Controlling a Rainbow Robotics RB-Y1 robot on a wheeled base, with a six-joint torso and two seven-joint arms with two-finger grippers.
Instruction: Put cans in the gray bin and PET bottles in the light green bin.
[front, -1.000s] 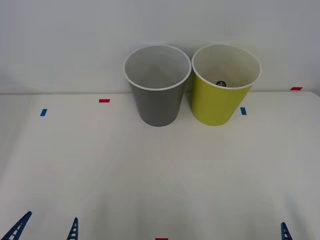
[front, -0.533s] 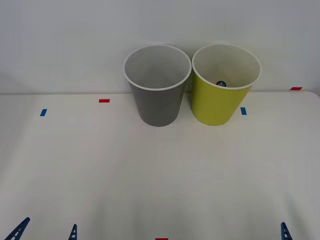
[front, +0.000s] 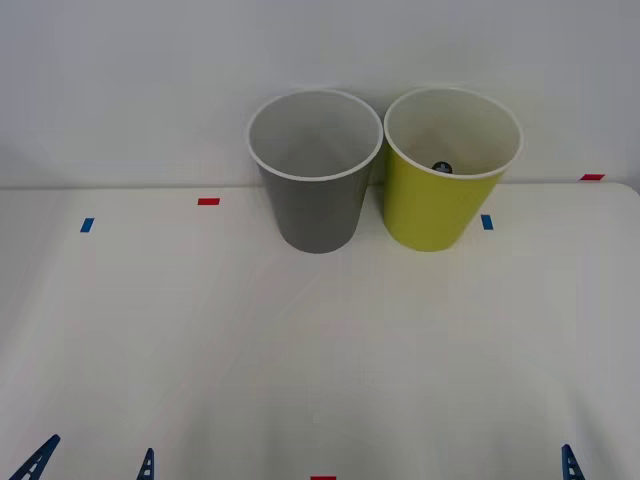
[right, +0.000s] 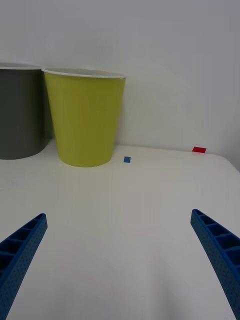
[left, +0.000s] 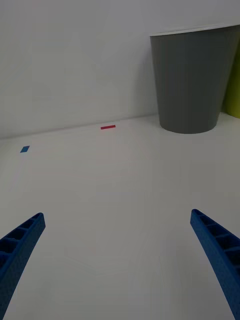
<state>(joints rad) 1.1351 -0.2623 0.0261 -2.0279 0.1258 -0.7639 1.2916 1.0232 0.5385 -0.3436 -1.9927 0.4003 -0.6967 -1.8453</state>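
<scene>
Poised above the near table (front: 320, 350) edge, we hold left gripper (left: 117, 260) and right gripper (right: 117, 260) spread, empty; the bottle (front: 442, 167) (just its dark cap showing) sits inside the light green bin (front: 430, 215), beside the gray bin (front: 318, 215).

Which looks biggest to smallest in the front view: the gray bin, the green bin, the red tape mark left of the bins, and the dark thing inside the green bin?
1. The gray bin and light green bin: they look alike in size, so no ranking between them.
2. The red tape mark.
3. The dark thing in the green bin, though its lower part is hidden behind the bin's wall.
</scene>
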